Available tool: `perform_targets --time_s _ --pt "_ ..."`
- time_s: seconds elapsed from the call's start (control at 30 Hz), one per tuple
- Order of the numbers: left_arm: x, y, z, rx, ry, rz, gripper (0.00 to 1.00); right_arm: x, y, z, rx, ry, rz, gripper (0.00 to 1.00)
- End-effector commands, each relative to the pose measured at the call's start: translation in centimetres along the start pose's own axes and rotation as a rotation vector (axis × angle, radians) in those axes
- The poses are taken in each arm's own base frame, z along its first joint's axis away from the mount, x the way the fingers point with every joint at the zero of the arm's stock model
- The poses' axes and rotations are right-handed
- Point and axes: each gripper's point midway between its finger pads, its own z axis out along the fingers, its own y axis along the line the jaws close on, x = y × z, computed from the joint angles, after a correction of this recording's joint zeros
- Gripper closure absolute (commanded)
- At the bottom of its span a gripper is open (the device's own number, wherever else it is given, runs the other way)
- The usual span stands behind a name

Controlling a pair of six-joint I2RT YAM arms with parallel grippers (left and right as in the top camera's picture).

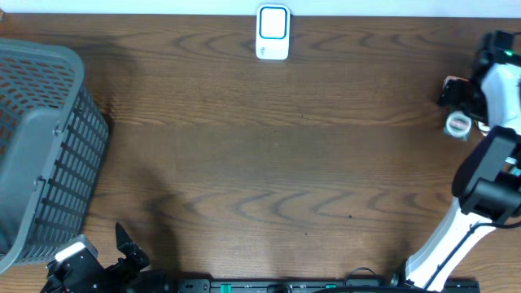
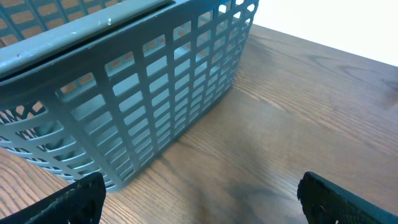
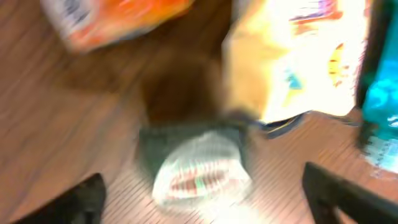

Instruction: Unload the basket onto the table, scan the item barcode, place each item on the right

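The item, a small round whitish container (image 1: 458,124), lies on the table at the far right edge. In the blurred right wrist view the container (image 3: 199,174) shows a red and green label and rests between the wide-apart fingers of my right gripper (image 3: 205,190), with neither finger touching it. From overhead, the right gripper (image 1: 454,102) hangs just over it. The white and blue barcode scanner (image 1: 273,32) stands at the table's far middle. My left gripper (image 1: 122,248) is open and empty at the near left, beside the basket.
A grey slatted basket (image 1: 41,138) fills the left side, and the basket wall (image 2: 155,93) is close ahead of the left gripper (image 2: 199,199). Beyond the item lie an orange packet (image 3: 118,18), a yellow-white bag (image 3: 298,56) and a teal object (image 3: 380,99).
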Motion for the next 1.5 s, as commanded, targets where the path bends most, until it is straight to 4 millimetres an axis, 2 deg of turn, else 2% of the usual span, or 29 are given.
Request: perform_targets --time_s 0.0,0.13,0.23,0.33,0.47,0.67,0.83,1.0,1.1,1.2,1.33,1.47 --pt "-0.1 0.1 -0.1 -0.004 -0.006 -0.009 0.02 -0.9 -0.4 -0.9 -0.109 -0.013 0.068 0.01" --pt "-0.1 0.1 -0.1 -0.003 -0.006 -0.009 0.02 -1.2 1.4 -3.9 -0.267 -0.034 0.077 0.01" --pt "-0.1 0.1 -0.1 -0.003 -0.006 -0.009 0.02 -0.5 3.4 -7.8 -0.387 -0.046 0.063 0.01" --pt "-0.1 0.1 -0.1 -0.004 -0.006 -0.009 0.02 0.4 4.6 -12.4 -0.462 -0.084 0.04 0.01" --pt "-0.1 0.1 -0.1 -0.004 -0.006 -0.009 0.02 2.3 5.7 -21.0 -0.579 -0.199 -0.018 0.01" --pt "-0.1 0.1 -0.1 -0.003 -0.006 -0.009 0.02 7.6 5.2 -31.1 -0.686 -0.324 -0.047 0.01" --pt "-0.1 0.1 -0.1 -0.004 -0.006 -0.009 0.02 10.1 3.4 -36.6 -0.739 -0.47 -0.069 0.01" --pt "-0.1 0.1 -0.1 -0.004 -0.006 -0.009 0.02 13.0 0.9 -39.5 -0.73 -0.555 -0.076 0.01" --pt "-0.1 0.1 -0.1 -0.004 -0.006 -0.009 0.02 16.1 -0.4 -39.6 -0.719 -0.517 -0.076 0.01" --pt "-0.1 0.1 -0.1 -0.004 -0.006 -0.009 0.02 18.0 -1.4 -40.0 -0.712 -0.516 -0.094 0.01" --pt "-0.1 0.1 -0.1 -0.004 -0.006 -0.009 0.02 19.2 -2.0 -40.2 -0.692 -0.552 -0.17 0.01" --pt "-0.1 0.1 -0.1 -0.004 -0.006 -0.009 0.02 19.2 -2.4 -40.4 -0.685 -0.629 -0.169 0.01"
